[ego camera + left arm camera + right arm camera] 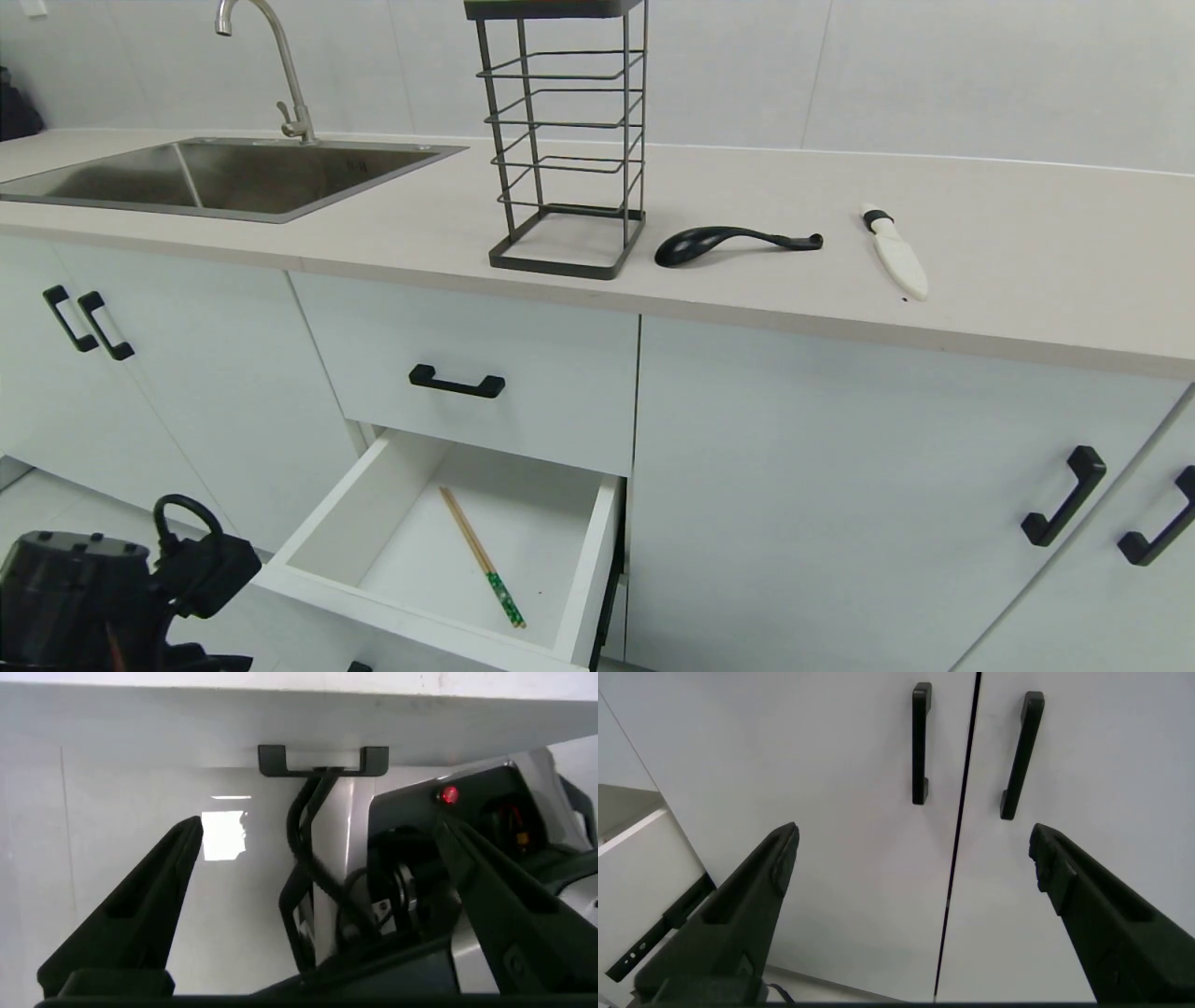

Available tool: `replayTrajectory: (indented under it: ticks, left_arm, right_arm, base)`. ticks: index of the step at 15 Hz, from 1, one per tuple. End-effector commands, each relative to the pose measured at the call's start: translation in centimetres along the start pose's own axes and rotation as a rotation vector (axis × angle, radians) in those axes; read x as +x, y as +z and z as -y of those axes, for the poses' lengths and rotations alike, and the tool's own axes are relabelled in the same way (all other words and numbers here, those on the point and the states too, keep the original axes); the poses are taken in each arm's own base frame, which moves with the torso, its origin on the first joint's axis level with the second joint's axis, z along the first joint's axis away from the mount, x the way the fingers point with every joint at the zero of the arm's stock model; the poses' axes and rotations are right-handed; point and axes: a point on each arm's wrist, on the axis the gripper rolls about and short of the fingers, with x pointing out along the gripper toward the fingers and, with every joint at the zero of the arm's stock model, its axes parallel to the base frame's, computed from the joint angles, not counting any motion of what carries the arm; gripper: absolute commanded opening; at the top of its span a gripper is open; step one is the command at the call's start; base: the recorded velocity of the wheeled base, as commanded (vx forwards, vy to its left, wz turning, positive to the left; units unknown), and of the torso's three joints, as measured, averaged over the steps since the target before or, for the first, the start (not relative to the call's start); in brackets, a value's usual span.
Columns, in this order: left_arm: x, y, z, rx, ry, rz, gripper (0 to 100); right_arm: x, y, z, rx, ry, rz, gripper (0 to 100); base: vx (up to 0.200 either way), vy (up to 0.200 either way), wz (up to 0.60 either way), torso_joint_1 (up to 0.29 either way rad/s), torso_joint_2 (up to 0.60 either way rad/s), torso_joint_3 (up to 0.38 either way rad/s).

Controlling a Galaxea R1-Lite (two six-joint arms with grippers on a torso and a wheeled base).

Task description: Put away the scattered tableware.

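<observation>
Black left pincer (318, 831) and right pincer (915, 840): both spread wide, empty, low before white cabinet fronts (831, 812). Judged partly done: chopsticks (481, 558) lying in the open drawer (593, 569). Left to stow: black spoon (691, 246) just beside the wire rack (551, 269), white utensil (901, 257) farther along the desk (1027, 261). Sink (233, 177) well apart; no obstruction apparent.

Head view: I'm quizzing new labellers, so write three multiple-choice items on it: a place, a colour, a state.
1. The chopsticks lie: A in the sink; B in the lower drawer; C on the floor.
2. The spoon beside the wire rack is: A black; B white; C red.
3. The lower drawer is: A shut; B taken off; C pulled out.
Key: 1 B, they rest on its white bottom; 2 A, dark all over; 3 C, its inside shows.
</observation>
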Motion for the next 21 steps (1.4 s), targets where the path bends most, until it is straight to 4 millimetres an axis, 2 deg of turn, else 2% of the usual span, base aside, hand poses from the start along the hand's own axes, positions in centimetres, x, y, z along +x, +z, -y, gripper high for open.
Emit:
replayTrajectory:
  ticks: [1, 4, 7, 13, 16, 21]
  left_arm:
    - [2.5, 0.0, 0.2, 0.029, 0.007, -0.098, 100]
    - [3.9, 0.4, 0.3, 0.048, 0.018, -0.022, 100]
    - [5.0, 0.7, 0.3, 0.051, 0.024, -0.020, 100]
    - [6.8, 2.6, 0.2, 0.062, 0.020, 0.085, 100]
    - [8.1, 4.2, 0.1, 0.066, 0.013, 0.157, 100]
    - [10.4, 6.5, 0.1, 0.071, 0.007, 0.182, 100]
  right_arm:
    - [0.0, 0.0, 0.0, 0.000, 0.002, -0.001, 100]
    - [0.0, 0.0, 0.0, 0.001, 0.001, -0.003, 100]
    - [0.0, 0.0, 0.0, 0.000, 0.001, -0.003, 100]
    - [0.0, 0.0, 0.0, 0.001, 0.001, -0.003, 100]
    - [0.0, 0.0, 0.0, 0.001, 0.000, -0.001, 100]
    - [0.0, 0.0, 0.0, 0.001, 0.000, -0.001, 100]
  base:
    - [0.000, 0.000, 0.00, 0.000, 0.00, 0.000]
    - [0.000, 0.000, 0.00, 0.000, 0.00, 0.000]
    - [0.000, 0.000, 0.00, 0.000, 0.00, 0.000]
    - [0.000, 0.000, 0.00, 0.000, 0.00, 0.000]
    - [0.000, 0.000, 0.00, 0.000, 0.00, 0.000]
    - [0.000, 0.000, 0.00, 0.000, 0.00, 0.000]
